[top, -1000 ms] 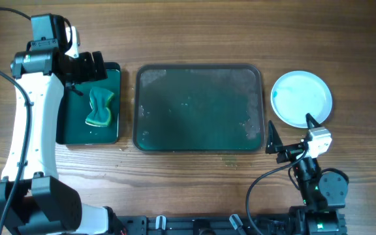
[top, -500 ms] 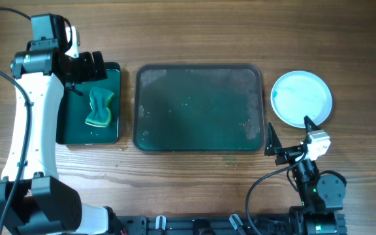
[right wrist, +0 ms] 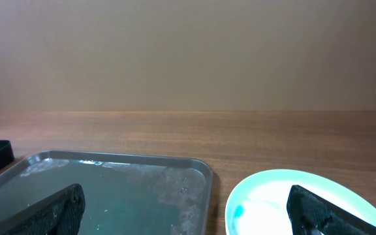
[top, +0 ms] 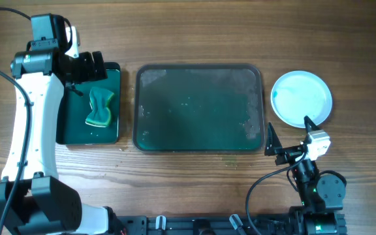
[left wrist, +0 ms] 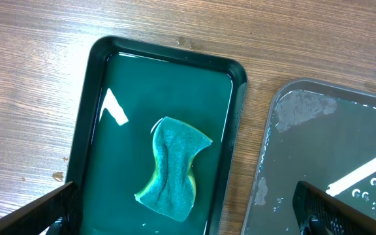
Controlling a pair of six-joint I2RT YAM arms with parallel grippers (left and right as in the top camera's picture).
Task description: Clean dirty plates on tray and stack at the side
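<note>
The large grey-green tray (top: 201, 108) lies mid-table, wet and bare of plates; it also shows in the right wrist view (right wrist: 109, 189) and the left wrist view (left wrist: 331, 163). A pale blue plate (top: 301, 98) (right wrist: 305, 202) sits on the wood right of the tray; I cannot tell whether other plates lie under it. My right gripper (top: 291, 130) (right wrist: 194, 215) is open and empty, just in front of the plate and the tray's right corner. My left gripper (top: 90, 72) (left wrist: 194, 222) is open and empty above the small tray.
A small, deeper bright-green tray (top: 90, 130) (left wrist: 96, 130) stands left of the large tray and holds liquid and a green-and-yellow sponge (top: 100, 108) (left wrist: 173, 166). A narrow strip of wood separates the two trays.
My right gripper has barely moved. The left arm, the plate and the sponge have not moved.
</note>
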